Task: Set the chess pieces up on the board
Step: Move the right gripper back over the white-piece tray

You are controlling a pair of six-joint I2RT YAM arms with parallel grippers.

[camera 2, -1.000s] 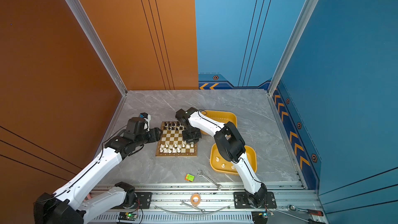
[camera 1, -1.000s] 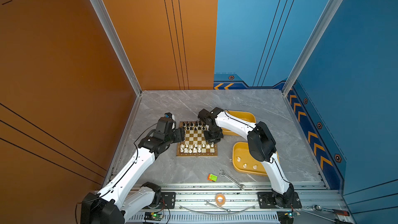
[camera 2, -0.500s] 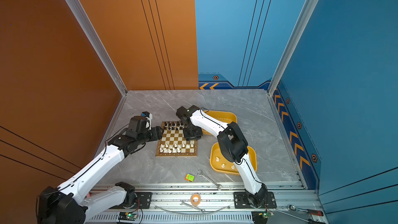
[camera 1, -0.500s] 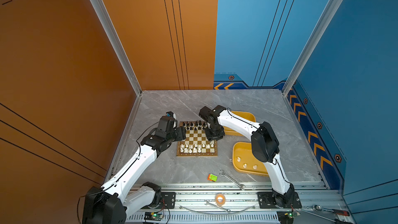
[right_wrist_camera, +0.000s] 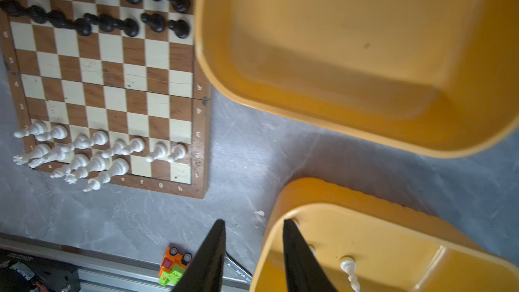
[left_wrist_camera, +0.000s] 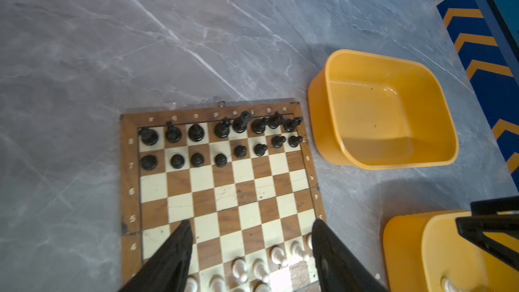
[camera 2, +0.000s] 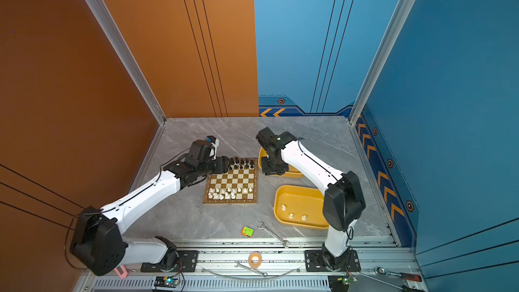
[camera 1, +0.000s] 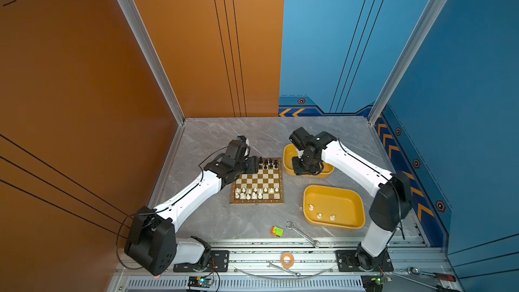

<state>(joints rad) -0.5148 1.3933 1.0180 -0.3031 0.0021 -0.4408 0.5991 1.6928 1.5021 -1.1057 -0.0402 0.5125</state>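
Note:
The board lies mid-table, also seen in the left wrist view and right wrist view. Black chess pieces fill its two far rows; white chess pieces stand along its near rows, with the back row's right-hand squares bare. Three more white pieces sit in the near yellow tray. My left gripper hangs open over the board's far left corner, holding nothing. My right gripper is open and holds nothing, above the far yellow tray, which looks bare inside.
An orange and green toy car and a wrench lie near the front edge. A tape roll and another wrench rest on the front rail. Walls close in the table at left, back and right.
My right gripper has moved right, off the board's right side, to above the far tray. My left gripper has shifted a little toward the board's far left corner.

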